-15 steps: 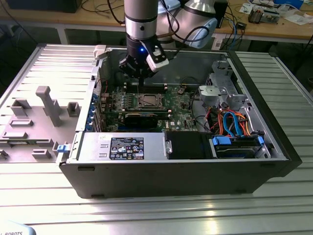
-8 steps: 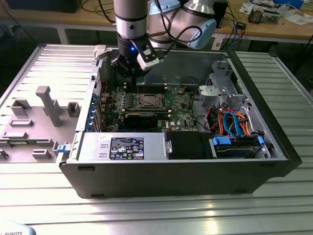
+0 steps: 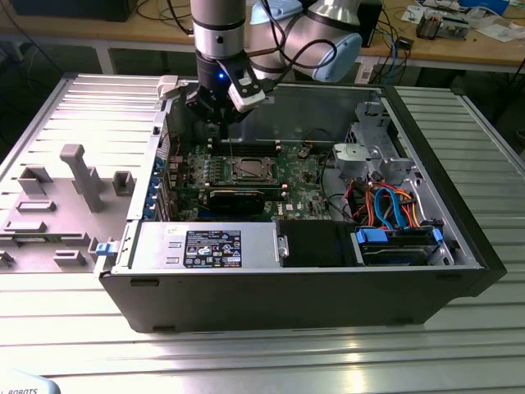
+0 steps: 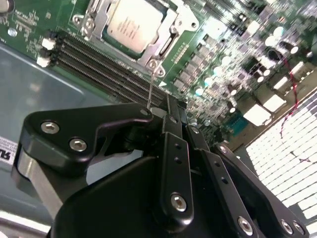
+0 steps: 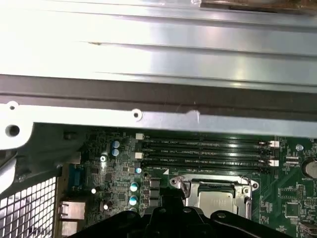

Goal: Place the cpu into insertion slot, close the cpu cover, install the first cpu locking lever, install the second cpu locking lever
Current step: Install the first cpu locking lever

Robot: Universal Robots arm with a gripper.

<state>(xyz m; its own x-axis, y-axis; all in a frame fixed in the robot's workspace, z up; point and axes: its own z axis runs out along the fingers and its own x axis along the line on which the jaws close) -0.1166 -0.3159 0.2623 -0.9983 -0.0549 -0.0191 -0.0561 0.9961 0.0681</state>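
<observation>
The cpu (image 3: 248,170) is sitting mid-frame in the exterior view, under the cpu cover (image 4: 171,27). The hand (image 4: 166,108), fingers together, is poised at the upright locking lever (image 4: 150,84), seemingly to swing it.

Claw (image 3: 218,119) pointed straight down
Arm (image 3: 220,33) is held pretty much vertical above it; its black links are seen close up in both wrist views.

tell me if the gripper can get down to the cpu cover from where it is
Probably yes: the gripper hangs in the open case, just beside the cpu cover, and only a thin upright metal rod stands between them.
</observation>
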